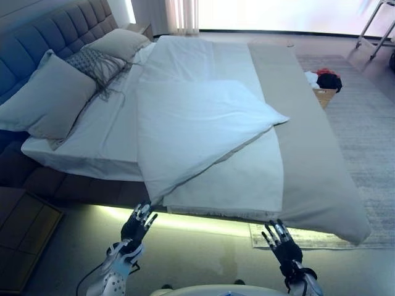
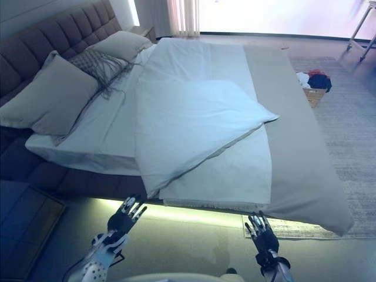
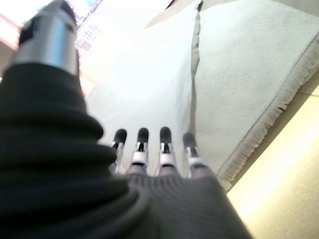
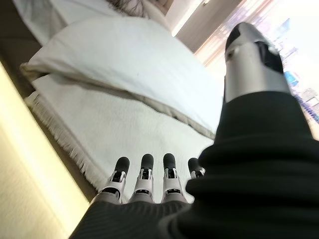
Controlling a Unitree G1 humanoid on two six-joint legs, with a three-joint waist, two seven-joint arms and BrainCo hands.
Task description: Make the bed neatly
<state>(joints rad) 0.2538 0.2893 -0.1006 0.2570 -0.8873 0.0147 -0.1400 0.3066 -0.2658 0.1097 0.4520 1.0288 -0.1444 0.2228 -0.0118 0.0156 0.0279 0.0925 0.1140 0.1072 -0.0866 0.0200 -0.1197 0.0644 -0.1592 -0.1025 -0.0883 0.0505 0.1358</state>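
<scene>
The bed (image 1: 74, 161) lies across the head views, its tufted headboard (image 1: 43, 38) at the left. A white duvet (image 1: 197, 117) covers the middle of the mattress but sits untidily: one corner is folded back over itself, showing a beige underside along the fold, and its point reaches toward the right. Under it a white blanket (image 1: 247, 179) with a fringed edge hangs to the near side of the bed, and a beige cover (image 1: 308, 154) runs down the right side and droops over the near right corner. On the left the white sheet (image 1: 105, 139) is bare. Three pillows lie against the headboard: a large beige pillow (image 1: 46, 102) nearest, a patterned cushion (image 1: 95, 63) with tassels in the middle, and another pillow (image 1: 123, 42) farthest.

The left robot hand (image 1: 137, 225) hovers below the near edge of the bed, under the hanging tip of the duvet, fingers (image 3: 142, 137) straight and spread, holding nothing. The right robot hand (image 1: 279, 239) hovers near the blanket's right end, fingers (image 4: 145, 162) likewise straight (nothing in its grasp either).

Right of the bed a grey rug (image 1: 364, 123) covers the floor, with a basket (image 1: 324, 94) of clothes on it.
</scene>
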